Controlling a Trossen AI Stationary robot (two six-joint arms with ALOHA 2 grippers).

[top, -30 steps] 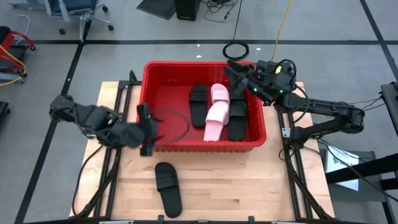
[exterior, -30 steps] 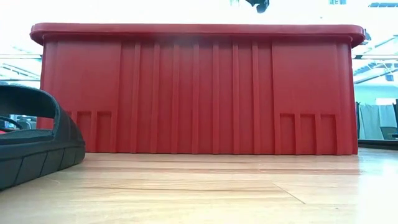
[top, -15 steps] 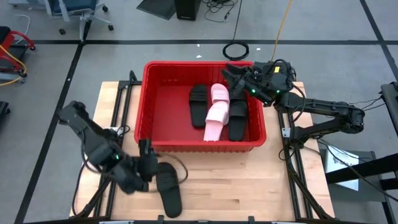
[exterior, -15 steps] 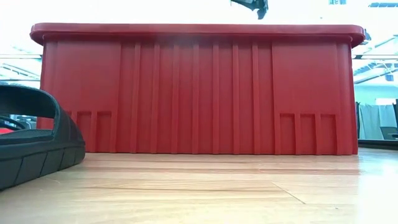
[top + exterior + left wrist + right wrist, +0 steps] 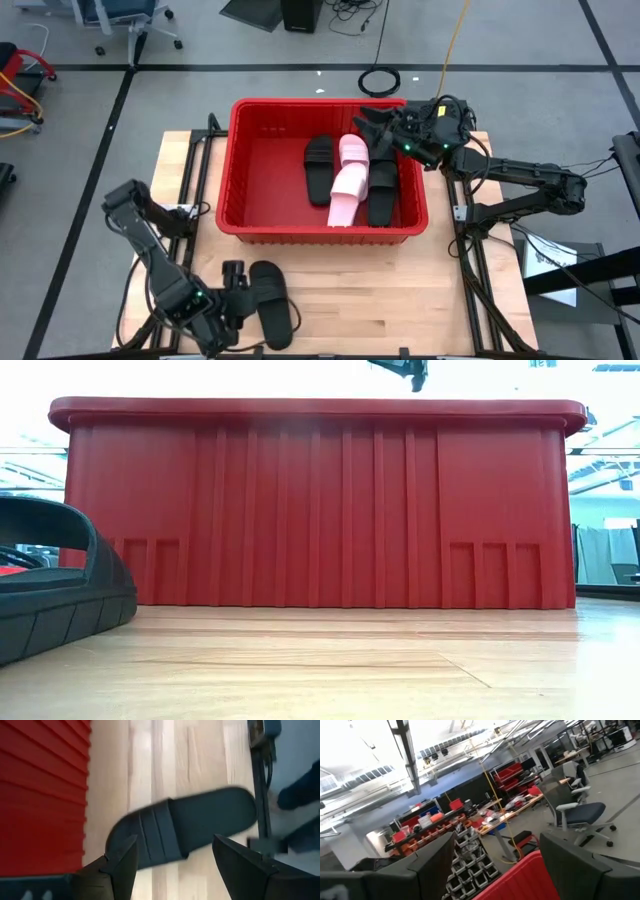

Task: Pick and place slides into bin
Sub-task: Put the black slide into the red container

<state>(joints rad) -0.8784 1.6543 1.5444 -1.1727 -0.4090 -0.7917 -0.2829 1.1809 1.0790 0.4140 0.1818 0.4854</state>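
A black slide [image 5: 271, 303] lies sole down on the table near its front edge; it also shows in the low view [image 5: 50, 590] and the left wrist view [image 5: 185, 827]. My left gripper [image 5: 238, 288] is open just left of it, its fingers [image 5: 120, 865] spread toward the slide without touching it. The red bin [image 5: 260, 160] holds several slides, black [image 5: 319, 168] and pink [image 5: 348, 180]. My right gripper [image 5: 368, 120] hovers open and empty over the bin's far right corner.
The bin's near wall [image 5: 320, 510] stands just behind the loose slide. Bare wood table [image 5: 400, 290] lies to the right of the slide. Metal frame rails [image 5: 470, 270] run along both table sides.
My left gripper has swung from the bin's left wall toward the table's near edge and come down beside the black slide, staying open. The slide has not moved. My right gripper has shifted slightly over the bin's far corner.
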